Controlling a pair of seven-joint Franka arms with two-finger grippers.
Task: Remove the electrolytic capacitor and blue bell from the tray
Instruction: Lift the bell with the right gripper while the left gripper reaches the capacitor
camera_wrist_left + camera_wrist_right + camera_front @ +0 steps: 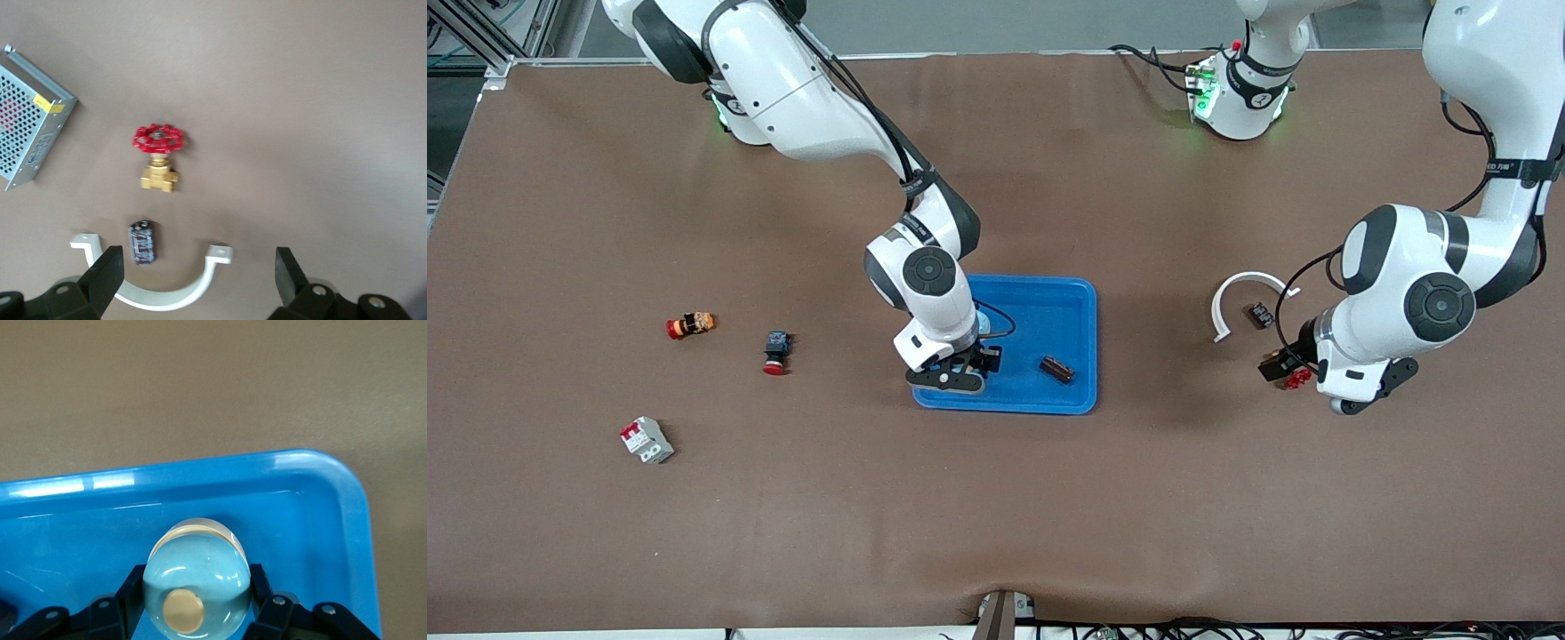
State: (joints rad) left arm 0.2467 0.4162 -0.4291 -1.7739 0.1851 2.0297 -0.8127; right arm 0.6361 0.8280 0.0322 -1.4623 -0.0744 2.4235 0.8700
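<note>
A light blue dome bell point(197, 577) sits in the blue tray point(307, 520), in the corner nearest the front camera at the right arm's end. My right gripper point(197, 581) is shut on the bell, a finger against each side; it also shows in the front view point(959, 368) low over the tray point(1049, 316). A small black capacitor point(142, 241) lies on the table inside the arc of a white curved clamp point(167, 287); it also shows in the front view point(1260, 314). My left gripper point(197, 277) is open and empty above the clamp, the capacitor near one finger.
A dark brown block point(1056, 369) lies in the tray. A red-handled brass valve point(159, 157) and a perforated metal box point(30, 127) lie near the capacitor. A red push button point(775, 352), an orange part point(690, 325) and a circuit breaker point(647, 440) lie toward the right arm's end.
</note>
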